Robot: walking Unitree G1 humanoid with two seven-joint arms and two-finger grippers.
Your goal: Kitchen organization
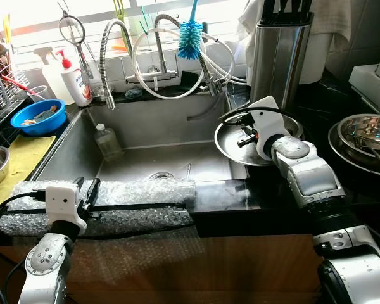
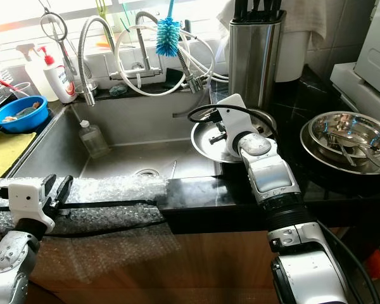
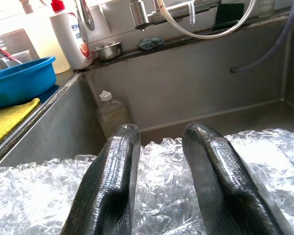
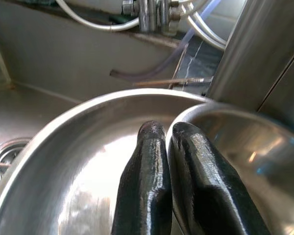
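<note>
Dishes are being gathered beside the steel sink (image 1: 145, 136): the right gripper (image 4: 170, 147), fingers pressed together, pinches the rim of a small steel bowl (image 4: 245, 147) resting in a wide steel plate (image 1: 231, 140) at the sink's right edge. Next, I judge, comes a steady lift. The left gripper (image 3: 159, 147) hovers spread over bubble wrap (image 1: 133, 190) along the sink's front.

I see a glossy steel plate (image 1: 231, 142), a dull brushed-metal sink (image 1: 145, 126), crinkly clear bubble wrap (image 1: 133, 193), and a blue plastic bowl (image 1: 41, 117).

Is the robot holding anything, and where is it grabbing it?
The right gripper pinches the rim of a steel dish at the sink's right edge. The left gripper is open over bubble wrap, holding nothing.
</note>
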